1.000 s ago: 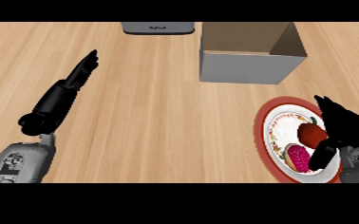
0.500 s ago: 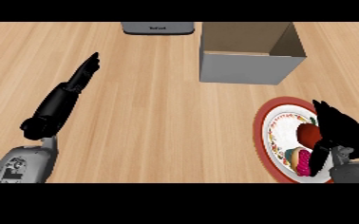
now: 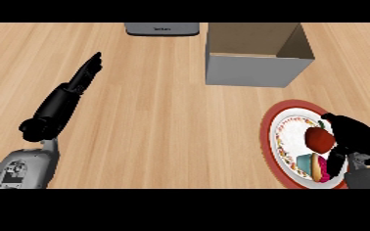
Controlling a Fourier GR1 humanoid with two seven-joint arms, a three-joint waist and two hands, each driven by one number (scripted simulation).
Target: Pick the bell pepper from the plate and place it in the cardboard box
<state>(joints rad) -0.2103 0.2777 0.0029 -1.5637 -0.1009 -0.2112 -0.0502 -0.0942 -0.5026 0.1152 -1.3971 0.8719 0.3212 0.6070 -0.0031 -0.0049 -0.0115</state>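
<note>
Two black hands came in from the near edge of a wooden counter [image 3: 159, 122]. At the counter's left side, the left hand [image 3: 69, 95] lay stretched out flat, its fingers straight and released, pointing away toward the far edge and holding nothing. Its grey forearm [image 3: 25, 169] sat at the near left corner.

Along the far edge, near the middle, stood a dark grey appliance [image 3: 162, 28], only its front face showing. Just to its right, an open cardboard box [image 3: 254, 68] stood upright, its brown inside visible from above and its pale front wall facing the robot.

Toward the near right corner lay a round plate [image 3: 282, 132] with a red rim and a patterned white centre, close in front of the box. A red bell pepper [image 3: 318, 138] rested on the plate's right half, with other pink and teal food [image 3: 315, 166] just beside it toward the near edge. The right hand [image 3: 350, 136] was over the plate's right side, its fingers just to the right of the pepper, not yet grasping it.
</note>
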